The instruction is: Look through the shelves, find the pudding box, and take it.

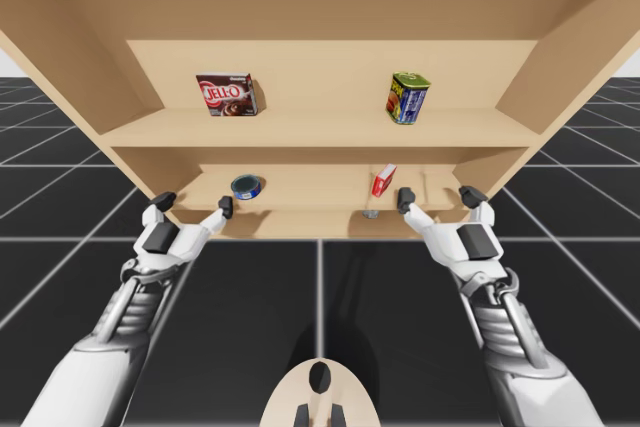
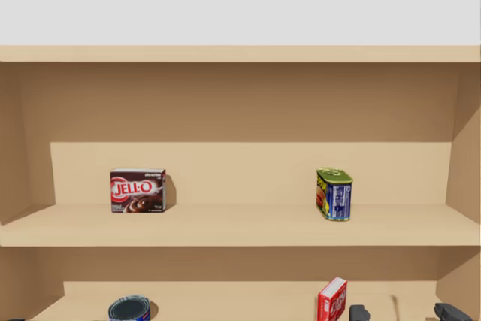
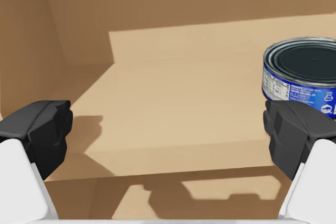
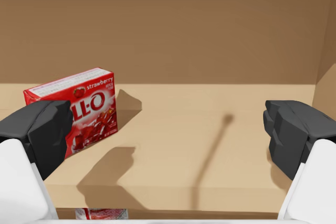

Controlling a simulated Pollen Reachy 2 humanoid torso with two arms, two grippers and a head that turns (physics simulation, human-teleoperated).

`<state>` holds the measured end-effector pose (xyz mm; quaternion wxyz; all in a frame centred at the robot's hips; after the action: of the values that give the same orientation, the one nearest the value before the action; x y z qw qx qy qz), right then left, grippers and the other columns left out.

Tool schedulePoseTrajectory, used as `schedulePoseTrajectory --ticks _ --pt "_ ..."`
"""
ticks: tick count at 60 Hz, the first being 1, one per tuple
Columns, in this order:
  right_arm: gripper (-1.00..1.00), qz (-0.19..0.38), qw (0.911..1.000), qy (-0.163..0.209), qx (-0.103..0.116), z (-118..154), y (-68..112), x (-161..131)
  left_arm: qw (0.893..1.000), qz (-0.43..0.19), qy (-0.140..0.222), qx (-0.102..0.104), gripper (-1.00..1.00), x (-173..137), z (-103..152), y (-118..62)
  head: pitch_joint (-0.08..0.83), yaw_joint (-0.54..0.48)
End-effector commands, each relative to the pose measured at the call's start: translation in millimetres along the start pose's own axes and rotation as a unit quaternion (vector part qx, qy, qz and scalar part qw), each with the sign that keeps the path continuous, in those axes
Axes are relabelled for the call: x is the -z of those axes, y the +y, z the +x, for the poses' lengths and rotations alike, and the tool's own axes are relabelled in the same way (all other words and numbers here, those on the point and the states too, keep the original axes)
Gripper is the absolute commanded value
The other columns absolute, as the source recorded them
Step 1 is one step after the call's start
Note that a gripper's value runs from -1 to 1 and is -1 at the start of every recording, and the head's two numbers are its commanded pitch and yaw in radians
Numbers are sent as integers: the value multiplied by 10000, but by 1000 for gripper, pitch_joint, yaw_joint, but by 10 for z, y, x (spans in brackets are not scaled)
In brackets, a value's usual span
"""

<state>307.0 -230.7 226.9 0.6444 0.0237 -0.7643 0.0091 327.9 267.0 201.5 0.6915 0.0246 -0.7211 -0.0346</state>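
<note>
The brown pudding box point(image 1: 227, 94) stands near the upper shelf's point(image 1: 320, 129) left end, long axis along the shelf. My left hand point(image 1: 195, 204) and right hand point(image 1: 438, 197) hang spread at the lower shelf's point(image 1: 310, 187) front edge. The left, just below the box, is nearer.

Green can point(image 2: 334, 194) above; blue can point(image 2: 130, 309), red box point(image 2: 331, 299) below.
</note>
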Motion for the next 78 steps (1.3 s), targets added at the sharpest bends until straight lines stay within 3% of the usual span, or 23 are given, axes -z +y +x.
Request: schedulePoseTrajectory --ticks 1,15,29,39,45,52,60,63,78 --pt "-1000 -37 10000 19 71 -49 60 -12 10000 -69 -38 32 -1000 -29 -3 -10 -3 -4" --pt "-1000 4 10000 39 82 -33 52 -9 10000 -35 -76 10 -1000 -42 23 12 62 37" --pt "-1000 16 10000 32 53 -23 58 -21 9999 -39 -136 9 -1000 -116 102 -16 125 223" --pt "-1000 7 10000 31 46 -21 58 -25 9998 76 -161 -77 -1000 -240 251 -89 129 271" --pt "-1000 -16 10000 49 46 -32 59 -20 9994 117 -274 -156 -1000 -386 469 -171 129 267" --pt "-1000 -47 9999 86 22 -57 65 -7 9994 -146 -304 10 -1000 -638 935 -323 129 261" --pt "-1000 -78 9999 77 0 -59 60 -5 9978 -554 -357 -85 -1000 -813 1348 -498 129 255" --pt "-1000 -85 9999 70 -6 -57 55 -7 9974 -564 -440 -14 -1000 -844 1500 -565 129 256" --pt "-1000 -125 9999 36 -15 -46 29 -12 9968 -676 -421 -98 -1000 -628 1899 -753 122 263"
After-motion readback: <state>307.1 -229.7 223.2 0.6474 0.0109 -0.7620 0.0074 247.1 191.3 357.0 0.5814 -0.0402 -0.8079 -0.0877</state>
